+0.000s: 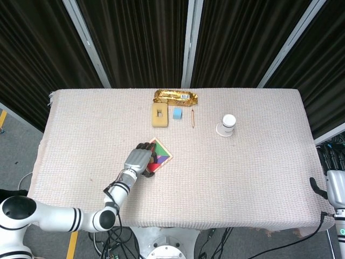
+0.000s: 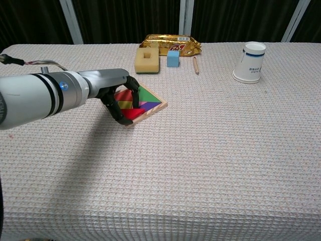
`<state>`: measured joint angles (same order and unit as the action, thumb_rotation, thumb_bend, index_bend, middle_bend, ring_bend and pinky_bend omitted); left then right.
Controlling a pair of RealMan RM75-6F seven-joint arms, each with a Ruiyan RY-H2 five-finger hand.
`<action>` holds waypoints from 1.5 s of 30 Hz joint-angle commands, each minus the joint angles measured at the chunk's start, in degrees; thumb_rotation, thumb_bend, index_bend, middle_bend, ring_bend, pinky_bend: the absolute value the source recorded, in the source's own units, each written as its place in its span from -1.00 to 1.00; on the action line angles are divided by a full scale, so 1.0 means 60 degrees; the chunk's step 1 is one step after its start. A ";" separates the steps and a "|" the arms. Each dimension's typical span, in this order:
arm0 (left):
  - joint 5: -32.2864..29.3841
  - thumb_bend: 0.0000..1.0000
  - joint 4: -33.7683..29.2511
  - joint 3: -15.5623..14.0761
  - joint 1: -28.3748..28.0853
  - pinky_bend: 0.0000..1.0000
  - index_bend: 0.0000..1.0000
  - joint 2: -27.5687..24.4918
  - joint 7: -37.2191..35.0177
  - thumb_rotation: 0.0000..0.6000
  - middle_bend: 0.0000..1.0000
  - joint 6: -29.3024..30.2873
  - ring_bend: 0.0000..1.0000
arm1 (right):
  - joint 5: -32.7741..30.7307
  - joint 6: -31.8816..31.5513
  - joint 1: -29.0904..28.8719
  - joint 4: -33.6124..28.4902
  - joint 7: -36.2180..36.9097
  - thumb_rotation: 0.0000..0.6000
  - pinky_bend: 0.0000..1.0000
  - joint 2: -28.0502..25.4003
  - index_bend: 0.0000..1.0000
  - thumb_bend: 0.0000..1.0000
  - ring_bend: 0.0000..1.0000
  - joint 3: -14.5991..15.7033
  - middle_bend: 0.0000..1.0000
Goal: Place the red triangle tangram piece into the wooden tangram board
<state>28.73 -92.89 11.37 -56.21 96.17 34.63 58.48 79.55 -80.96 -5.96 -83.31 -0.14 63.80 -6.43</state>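
The wooden tangram board lies left of the table's middle, filled with coloured pieces. The red triangle lies flat in the board's near corner. My left hand arches over the board's left side, its dark fingers spread and curved down, with the tips touching the pieces beside the red triangle. It grips nothing that I can see. Of my right hand only a grey part with several dark fingers shows at the right edge of the head view, off the table.
At the back stand a gold snack packet, a yellow sponge block, a small blue cube and a pencil. A white paper cup stands upside down at the back right.
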 commanded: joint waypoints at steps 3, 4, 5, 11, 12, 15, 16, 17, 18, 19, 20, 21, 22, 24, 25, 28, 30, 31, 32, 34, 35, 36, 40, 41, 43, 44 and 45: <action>0.0028 -0.44 0.0014 -0.0041 0.0018 -0.87 -0.08 -0.0001 0.0017 1.00 -0.88 0.0037 -1.00 | -0.0012 0.0019 0.0001 0.0014 0.0007 1.00 -1.00 0.0005 -1.00 -0.48 -1.00 0.0004 -1.00; 0.0010 -0.44 0.0007 -0.0046 0.0019 -0.87 -0.10 -0.0010 0.0021 1.00 -0.88 0.0022 -1.00 | -0.0009 0.0017 0.0001 0.0013 0.0007 1.00 -1.00 0.0002 -1.00 -0.48 -1.00 0.0005 -1.00; -0.0015 -0.44 0.0001 -0.0051 0.0020 -0.87 -0.14 -0.0021 0.0024 1.00 -0.88 0.0003 -1.00 | -0.0008 0.0016 0.0001 0.0012 0.0006 1.00 -1.00 -0.0003 -1.00 -0.48 -1.00 0.0003 -1.00; 0.0036 -0.44 -0.0005 -0.0060 0.0025 -0.87 -0.27 -0.0017 -0.0001 1.00 -0.88 -0.0009 -1.00 | -0.0030 0.0046 0.0000 -0.0017 -0.0016 1.00 -1.00 -0.0026 -1.00 -0.47 -1.00 0.0005 -1.00; 0.0039 -0.44 -0.0015 -0.0058 0.0026 -0.87 -0.28 -0.0022 -0.0005 1.00 -0.88 -0.0009 -1.00 | -0.0032 0.0050 0.0000 -0.0019 -0.0017 1.00 -1.00 -0.0027 -1.00 -0.48 -1.00 0.0006 -1.00; 0.0053 -0.44 -0.0095 -0.0043 0.0035 -0.87 -0.29 -0.0069 -0.0012 1.00 -0.88 0.0018 -1.00 | -0.0033 0.0051 -0.0003 -0.0026 -0.0025 1.00 -1.00 -0.0030 -1.00 -0.48 -1.00 0.0002 -1.00; 0.0070 -0.44 -0.0137 -0.0039 0.0041 -0.87 -0.29 -0.0087 -0.0012 1.00 -0.88 0.0047 -1.00 | -0.0028 0.0046 -0.0003 -0.0028 -0.0029 1.00 -1.00 -0.0031 -1.00 -0.48 -1.00 0.0002 -1.00; 0.0100 -0.44 -0.0201 -0.0035 0.0049 -0.87 -0.29 -0.0112 -0.0010 1.00 -0.88 0.0088 -1.00 | -0.0020 0.0038 -0.0003 -0.0034 -0.0032 1.00 -1.00 -0.0034 -1.00 -0.48 -1.00 0.0001 -1.00; 0.0121 -0.45 -0.0258 -0.0032 0.0055 -0.87 -0.29 -0.0135 -0.0007 1.00 -0.88 0.0114 -1.00 | -0.0012 0.0031 -0.0002 -0.0040 -0.0035 1.00 -1.00 -0.0037 -1.00 -0.48 -1.00 0.0003 -1.00; 0.0144 -0.45 -0.0326 -0.0027 0.0059 -0.87 -0.29 -0.0163 -0.0003 1.00 -0.88 0.0142 -1.00 | -0.0007 0.0025 -0.0003 -0.0044 -0.0040 1.00 -1.00 -0.0040 -1.00 -0.48 -1.00 0.0000 -1.00; 0.0195 -0.45 -0.0421 -0.0020 0.0067 -0.87 -0.29 -0.0203 0.0002 1.00 -0.88 0.0192 -1.00 | -0.0008 0.0023 -0.0006 -0.0051 -0.0050 1.00 -1.00 -0.0042 -1.00 -0.48 -1.00 -0.0004 -1.00; 0.0249 -0.45 -0.0484 -0.0015 0.0070 -0.87 -0.29 -0.0228 0.0009 1.00 -0.88 0.0238 -1.00 | -0.0009 0.0023 -0.0006 -0.0057 -0.0055 1.00 -1.00 -0.0045 -1.00 -0.48 -1.00 -0.0005 -1.00; 0.0324 -0.45 -0.0557 -0.0010 0.0074 -0.87 -0.29 -0.0258 0.0020 1.00 -0.88 0.0297 -1.00 | -0.0008 0.0020 -0.0006 -0.0065 -0.0059 1.00 -1.00 -0.0048 -1.00 -0.48 -1.00 -0.0006 -1.00; 0.0423 -0.45 -0.0656 0.0009 0.0081 -0.87 -0.30 -0.0296 0.0016 1.00 -0.88 0.0361 -1.00 | -0.0005 0.0010 -0.0005 -0.0074 -0.0064 1.00 -1.00 -0.0051 -1.00 -0.47 -1.00 -0.0009 -1.00; 0.0488 -0.45 -0.0716 0.0026 0.0091 -0.87 -0.31 -0.0321 -0.0006 1.00 -0.88 0.0397 -1.00 | -0.0004 0.0004 -0.0004 -0.0078 -0.0062 1.00 -1.00 -0.0050 -1.00 -0.47 -1.00 -0.0011 -1.00; 0.0787 -0.47 -0.0744 0.0049 0.0149 -0.87 -0.44 -0.0281 -0.0131 1.00 -0.88 0.0544 -1.00 | -0.0011 -0.0006 -0.0002 -0.0066 -0.0057 1.00 -1.00 -0.0041 -1.00 -0.47 -1.00 -0.0020 -1.00; 0.1104 -0.49 -0.0667 0.0009 0.0238 -0.87 -0.61 -0.0162 -0.0323 1.00 -0.88 0.0611 -1.00 | -0.0031 0.0003 -0.0007 -0.0056 -0.0042 1.00 -1.00 -0.0035 -1.00 -0.47 -1.00 -0.0032 -1.00; 0.1159 -0.50 -0.0641 -0.0002 0.0256 -0.87 -0.66 -0.0130 -0.0359 1.00 -0.88 0.0618 -1.00 | -0.0033 0.0004 -0.0007 -0.0051 -0.0040 1.00 -1.00 -0.0034 -1.00 -0.47 -1.00 -0.0033 -1.00; 0.1254 -0.52 -0.0573 -0.0015 0.0281 -0.87 -0.74 -0.0059 -0.0416 1.00 -0.89 0.0630 -1.00 | -0.0037 0.0005 -0.0004 -0.0038 -0.0031 1.00 -1.00 -0.0028 -1.00 -0.47 -1.00 -0.0032 -1.00; 0.1341 -0.55 -0.0458 -0.0020 0.0297 -0.87 -0.80 0.0047 -0.0468 1.00 -0.89 0.0620 -1.00 | -0.0049 0.0016 0.0001 -0.0019 -0.0014 1.00 -1.00 -0.0018 -1.00 -0.47 -1.00 -0.0028 -1.00; 0.1364 -0.56 -0.0397 -0.0012 0.0302 -0.87 -0.81 0.0108 -0.0494 1.00 -0.89 0.0601 -1.00 | -0.0056 0.0021 0.0004 -0.0001 -0.0002 1.00 -1.00 -0.0012 -1.00 -0.47 -1.00 -0.0026 -1.00; 0.1384 -0.57 -0.0351 -0.0005 0.0305 -0.87 -0.82 0.0151 -0.0511 1.00 -0.89 0.0591 -1.00 | -0.0061 0.0027 0.0005 0.0010 0.0003 1.00 -1.00 -0.0009 -1.00 -0.47 -1.00 -0.0025 -1.00; 0.1468 -0.57 -0.0028 0.0007 0.0295 -0.87 -0.83 0.0378 -0.0483 1.00 -0.90 0.0609 -1.00 | -0.0077 0.0033 0.0010 0.0047 0.0047 1.00 -1.00 -0.0001 -1.00 -0.47 -1.00 -0.0031 -1.00; 0.1465 -0.57 0.0092 -0.0001 0.0292 -0.87 -0.83 0.0448 -0.0440 1.00 -0.90 0.0623 -1.00 | -0.0076 0.0031 0.0014 0.0054 0.0059 1.00 -1.00 -0.0003 -1.00 -0.47 -1.00 -0.0030 -1.00; 0.1364 -0.57 0.0188 0.0002 0.0290 -0.87 -0.83 0.0508 -0.0374 1.00 -0.90 0.0589 -1.00 | -0.0081 0.0024 0.0025 0.0072 0.0082 1.00 -1.00 -0.0006 -1.00 -0.47 -1.00 -0.0029 -1.00; 0.1268 -0.57 0.0196 0.0012 0.0286 -0.87 -0.83 0.0522 -0.0325 1.00 -0.90 0.0548 -1.00 | -0.0096 0.0025 0.0032 0.0087 0.0095 1.00 -1.00 -0.0007 -1.00 -0.47 -1.00 -0.0033 -1.00; 0.1222 -0.57 0.0211 0.0013 0.0278 -0.87 -0.83 0.0533 -0.0279 1.00 -0.90 0.0528 -1.00 | -0.0112 0.0031 0.0035 0.0100 0.0104 1.00 -1.00 -0.0006 -1.00 -0.47 -1.00 -0.0036 -1.00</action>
<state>36.44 -91.76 11.42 -54.50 99.21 32.62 61.84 78.89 -80.78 -5.75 -82.72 0.48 63.76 -6.65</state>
